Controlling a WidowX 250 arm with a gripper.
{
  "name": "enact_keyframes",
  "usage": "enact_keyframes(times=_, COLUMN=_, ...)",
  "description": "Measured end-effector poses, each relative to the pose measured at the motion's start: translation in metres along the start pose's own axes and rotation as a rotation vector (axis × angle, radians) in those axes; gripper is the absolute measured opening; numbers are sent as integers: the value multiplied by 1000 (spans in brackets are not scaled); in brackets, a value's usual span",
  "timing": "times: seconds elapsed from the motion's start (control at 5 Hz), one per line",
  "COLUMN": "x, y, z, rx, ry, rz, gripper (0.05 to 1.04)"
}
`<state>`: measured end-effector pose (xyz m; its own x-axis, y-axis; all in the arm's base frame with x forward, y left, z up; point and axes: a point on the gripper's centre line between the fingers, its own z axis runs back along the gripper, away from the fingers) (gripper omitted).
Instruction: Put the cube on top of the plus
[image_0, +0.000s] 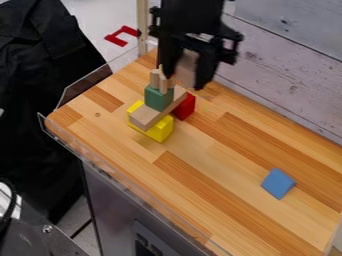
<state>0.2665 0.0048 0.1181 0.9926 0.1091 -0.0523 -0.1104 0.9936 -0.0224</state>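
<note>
From where I stand, the black two-finger gripper (183, 81) hangs over the pale wooden worktop (220, 150) by its left end, a light brown wooden block (188, 66) clasped between its fingers. Just below stands a little pile: a yellow block (159, 132) at the bottom, a tan wooden bar (146, 118) lying across it, a dark green block (158, 99) on the bar, and small pale wooden pegs (155, 78) upright on top. A red block (185, 108) sits right beside the bar, on the wall side. Well apart, towards the worktop's right end, lies a blue slant-faced block (278, 183).
</note>
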Motion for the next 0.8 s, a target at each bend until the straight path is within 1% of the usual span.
enact_keyframes(times=0.2, x=1, y=16, z=0, rx=-11, ry=-3, rz=4, gripper=582)
enact_keyframes(times=0.4, x=2, y=27, z=-2, rx=-35, ry=0, rz=11, gripper=582)
enact_keyframes(times=0.8, x=13, y=39, z=0, rx=-54, ry=6, rz=-12, gripper=582)
